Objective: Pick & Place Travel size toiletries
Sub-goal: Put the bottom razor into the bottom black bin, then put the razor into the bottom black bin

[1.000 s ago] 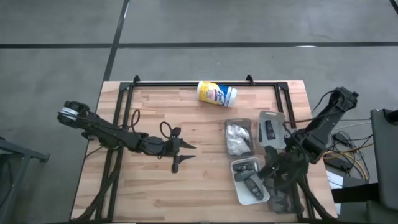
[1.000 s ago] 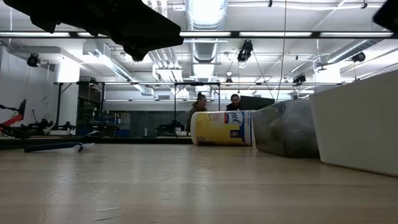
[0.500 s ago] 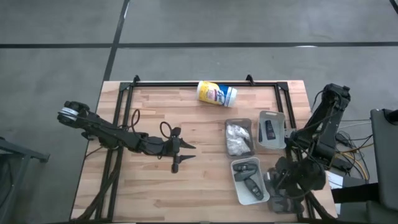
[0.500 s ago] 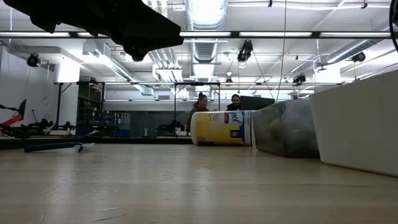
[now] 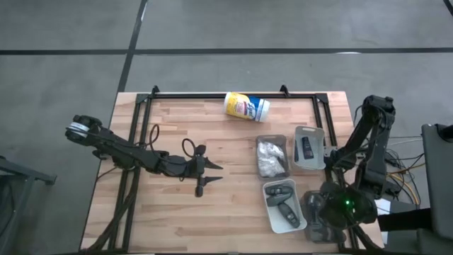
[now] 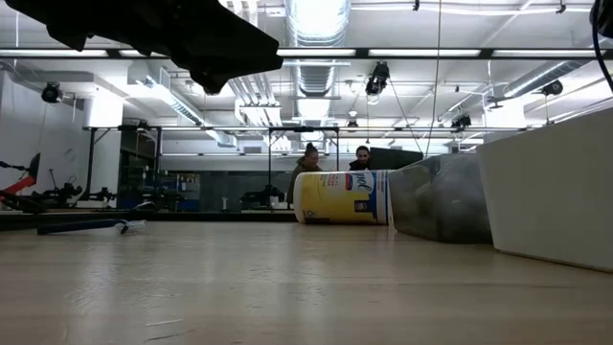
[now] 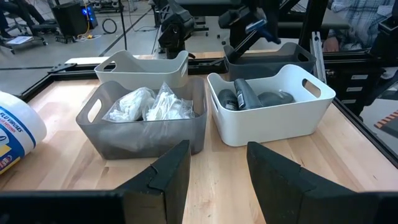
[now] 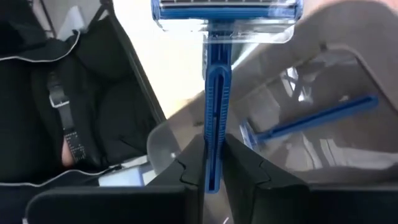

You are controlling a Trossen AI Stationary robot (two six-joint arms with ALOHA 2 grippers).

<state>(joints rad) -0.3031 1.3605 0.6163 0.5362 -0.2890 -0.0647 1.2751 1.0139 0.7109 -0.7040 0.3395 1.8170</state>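
The right claw is still over the desk, near its right edge. A blue razor is held in the right claw, so a pick is judged done; the left claw is kept half open and empty.

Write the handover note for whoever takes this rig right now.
Right gripper: shut on a blue razor, over the table near its right edge above a clear bin holding another razor.
Left gripper: open, empty, waiting at mid-table.
Done: white packets in the grey bin; dark tubes in the white bin.
Left: place the held razor. The yellow canister lies at the far edge.
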